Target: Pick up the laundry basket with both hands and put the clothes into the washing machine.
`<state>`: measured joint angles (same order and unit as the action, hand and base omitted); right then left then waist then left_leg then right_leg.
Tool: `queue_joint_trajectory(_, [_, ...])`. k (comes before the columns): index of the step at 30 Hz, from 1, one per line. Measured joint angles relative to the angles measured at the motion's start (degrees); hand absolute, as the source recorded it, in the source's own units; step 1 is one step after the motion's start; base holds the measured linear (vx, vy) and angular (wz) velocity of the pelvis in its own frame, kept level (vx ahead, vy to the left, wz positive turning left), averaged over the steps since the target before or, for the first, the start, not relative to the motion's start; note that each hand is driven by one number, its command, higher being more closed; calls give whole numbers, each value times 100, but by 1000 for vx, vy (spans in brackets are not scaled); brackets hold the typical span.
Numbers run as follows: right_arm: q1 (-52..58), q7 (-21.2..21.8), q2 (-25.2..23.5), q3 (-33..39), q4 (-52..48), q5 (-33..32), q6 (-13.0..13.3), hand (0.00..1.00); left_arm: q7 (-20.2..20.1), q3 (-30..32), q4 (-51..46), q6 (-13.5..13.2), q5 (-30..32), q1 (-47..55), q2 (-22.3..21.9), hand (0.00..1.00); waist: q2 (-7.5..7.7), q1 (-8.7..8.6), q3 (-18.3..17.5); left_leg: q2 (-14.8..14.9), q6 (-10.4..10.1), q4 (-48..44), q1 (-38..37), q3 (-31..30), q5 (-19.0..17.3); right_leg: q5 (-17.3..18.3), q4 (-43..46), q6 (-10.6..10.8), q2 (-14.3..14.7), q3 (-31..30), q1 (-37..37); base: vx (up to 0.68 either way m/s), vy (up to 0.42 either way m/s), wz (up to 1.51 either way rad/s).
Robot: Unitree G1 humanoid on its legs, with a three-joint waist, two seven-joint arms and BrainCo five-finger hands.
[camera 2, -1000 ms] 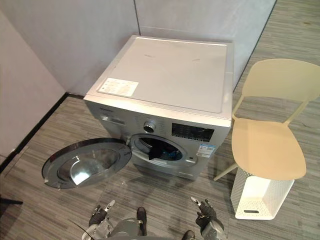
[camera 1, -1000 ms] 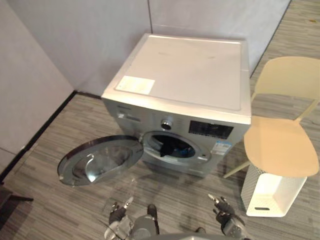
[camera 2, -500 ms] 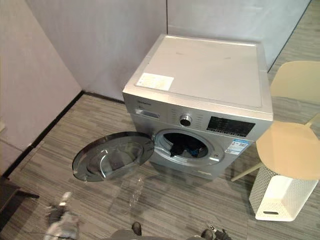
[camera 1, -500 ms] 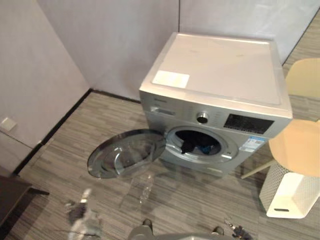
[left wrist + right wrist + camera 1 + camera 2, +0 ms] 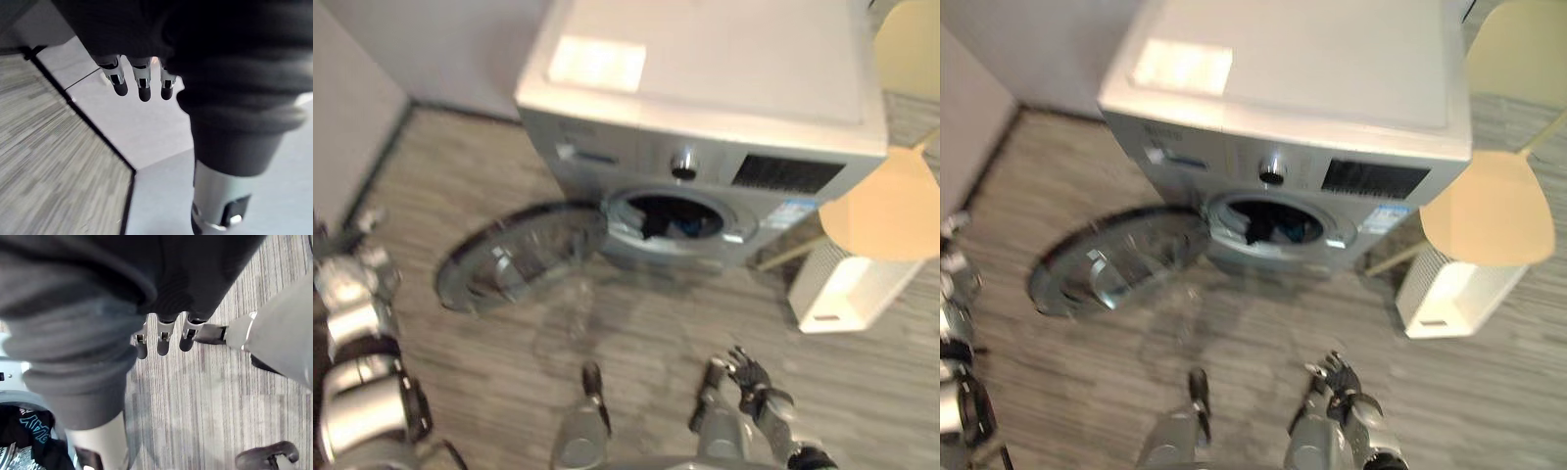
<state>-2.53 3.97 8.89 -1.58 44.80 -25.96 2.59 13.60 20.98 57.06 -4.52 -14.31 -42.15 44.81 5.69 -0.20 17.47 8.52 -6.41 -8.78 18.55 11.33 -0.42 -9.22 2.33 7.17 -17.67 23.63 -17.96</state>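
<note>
The silver washing machine (image 5: 705,108) stands against the wall with its round door (image 5: 514,259) swung open to the left. Dark clothes (image 5: 668,221) lie inside the drum, and they also show in the right wrist view as dark clothes (image 5: 24,428). The white perforated laundry basket (image 5: 847,289) stands on the floor to the right of the machine, under a chair. My left hand (image 5: 354,262) is raised at the far left, well away from the basket, its fingers (image 5: 142,84) relaxed and holding nothing. Low in front of the machine hangs my right hand (image 5: 754,377), its fingers (image 5: 162,341) straight and empty.
A cream plastic chair (image 5: 891,201) stands to the right of the machine, over the basket. Grey walls (image 5: 146,122) meet in a corner behind the machine. Striped grey floor (image 5: 646,323) stretches between me and the open door.
The whole picture has shifted, so the camera has moved. My left arm has risen at the far left, and my right hand now shows higher at the lower right.
</note>
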Motion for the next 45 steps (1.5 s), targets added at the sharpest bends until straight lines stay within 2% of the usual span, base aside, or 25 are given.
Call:
queue_joint_trajectory(2, [39, -2, -26, -27, -242, -70, 34, 0, -115, -293, 311, 163, 48, -571, 0, 0, 195, -19, 249, 71, -1, -172, 249, -9, -2, -47, -8, -60, 27, 25, -149, -41, -36, 5])
queue_joint_trajectory(4, [157, -12, -89, -28, -594, -128, 66, 0, -136, -501, 435, 301, 113, -1150, -8, 0, 276, -13, 361, 207, -8, -382, 666, -30, -8, -104, -33, -130, 125, 123, -401, -55, -55, 0])
queue_joint_trajectory(6, [277, -20, -130, -27, -902, -172, 97, 0, -237, -570, 425, 310, 161, -1892, 78, 0, 339, 134, 515, 400, -41, -585, 984, -43, -30, -157, -101, -186, 264, 161, -575, -61, -98, -13])
queue_joint_trajectory(7, [313, -25, -155, -24, -1121, -198, 97, 0, -239, -580, 426, 311, 218, -2405, 189, 0, 377, 183, 630, 599, -98, -805, 1213, -35, -70, -204, -162, -247, 433, 202, -660, -57, -103, -19])
queue_joint_trajectory(13, [625, -33, -162, -11, -2096, -396, 129, 0, -353, -403, 286, 409, 371, -3668, 427, 0, 536, 296, 769, 1229, -186, -1349, 1979, -32, -157, -246, -223, -304, 942, 294, -1098, -47, -78, -22])
queue_joint_trajectory(16, [751, -21, -165, -108, -2462, -502, 128, 0, -367, 88, 116, 416, 458, -3821, 508, 0, 564, 336, 778, 1403, -204, -1507, 2283, -40, -171, -241, -172, -300, 1062, 296, -1363, -13, -12, -22])
queue_joint_trajectory(19, [749, 5, -234, -173, -2621, -546, 94, 0, -537, 796, -58, 590, 618, -3666, 500, 0, 572, 415, 782, 1560, -220, -1611, 2350, 8, -182, -243, -139, -305, 1168, 281, -1438, 40, -5, -19])
queue_joint_trajectory(22, [752, 19, -251, -170, -2694, -545, 74, 0, -769, 1440, -302, 668, 774, -3153, 424, 0, 568, 405, 781, 1624, -220, -1621, 2238, 113, -183, -187, -40, -365, 1177, 235, -1438, 57, 8, -14])
queue_joint_trajectory(25, [758, 154, -253, -171, -2690, -521, -78, 0, -1173, 2014, -503, 773, 1059, -2328, 316, 0, 545, 421, 761, 1678, -232, -1610, 1962, 327, -197, -26, 186, -438, 1148, 107, -1417, 67, 28, -17])
queue_joint_trajectory(29, [792, 358, -252, -185, -2484, -258, -320, 0, -1554, 2440, -419, 1112, 1498, -810, -107, 0, 436, 423, 538, 1769, -317, -1564, 1445, 607, -280, 338, 735, -538, 1094, -25, -1358, 79, 28, -20])
queue_joint_trajectory(30, [814, 420, -252, -186, -2410, -189, -326, 0, -1609, 2444, -294, 1173, 1587, -367, -333, 0, 402, 411, 457, 1763, -338, -1516, 1221, 674, -301, 463, 906, -543, 1047, -36, -1287, 111, 37, -12])
queue_joint_trajectory(32, [915, 574, -226, -196, -2127, 104, -370, 0, -1734, 2324, 126, 1351, 1734, 655, -1093, 0, 321, 370, 77, 1706, -390, -1343, 690, 934, -345, 778, 1326, -535, 943, -192, -1189, 130, 36, -16])
queue_joint_trajectory(33, [926, 627, -211, -224, -2032, 191, -381, 0, -1761, 2207, 226, 1367, 1735, 929, -1259, 0, 304, 323, -28, 1660, -407, -1282, 564, 972, -358, 853, 1412, -535, 927, -235, -1167, 129, 17, -14])
queue_joint_trajectory(35, [904, 762, -118, -352, -1574, 440, -399, 0, -1869, 1581, 631, 1439, 1740, 1672, -1693, 0, 235, 139, -303, 1517, -430, -977, 111, 1130, -351, 1039, 1627, -510, 861, -404, -1087, 113, -1, -20])
queue_joint_trajectory(36, [855, 800, -82, -328, -1141, 549, -411, 0, -1865, 1221, 719, 1463, 1779, 1933, -2063, 0, 123, 76, -393, 1464, -475, -816, -147, 1232, -320, 1057, 1660, -499, 849, -486, -990, 112, 7, -23])
queue_joint_trajectory(37, [840, 824, -62, -302, -924, 627, -420, 0, -1866, 1036, 729, 1463, 1789, 2023, -2247, 0, 56, 69, -433, 1435, -490, -738, -274, 1286, -310, 1055, 1654, -502, 846, -522, -934, 128, 29, -23])
queue_joint_trajectory(39, [819, 879, 66, -204, -381, 876, -420, 0, -1859, 210, 733, 1427, 1775, 2297, -2877, 0, -244, -25, -611, 1282, -556, -369, -795, 1488, -250, 1058, 1636, -490, 831, -672, -694, 104, 66, -22])
queue_joint_trajectory(41, [657, 875, 131, -115, -89, 1032, -419, 0, -1840, -426, 721, 1368, 1728, 2323, -3210, 0, -422, -206, -726, 1123, -543, -88, -1090, 1553, -155, 1072, 1625, -460, 751, -695, -544, 52, 58, -4])
queue_joint_trajectory(43, [571, 853, 194, -74, 314, 1099, -370, 0, -1670, -1284, 585, 1131, 1545, 2087, -3702, 0, -648, -360, -883, 913, -512, 266, -1365, 1568, -51, 1025, 1494, -370, 701, -756, -382, 6, 53, 2])
queue_joint_trajectory(44, [543, 849, 199, -34, 358, 1100, -354, 0, -1575, -1447, 549, 1057, 1462, 2015, -3804, 0, -686, -382, -906, 867, -497, 343, -1406, 1557, -30, 1005, 1444, -347, 679, -753, -346, -18, 81, 5])
queue_joint_trajectory(45, [515, 793, 204, 28, 456, 1105, -341, 0, -1308, -1898, 520, 892, 1281, 1773, -4012, 0, -744, -463, -965, 781, -476, 469, -1454, 1564, 10, 924, 1283, -308, 650, -761, -284, -29, 84, 5])
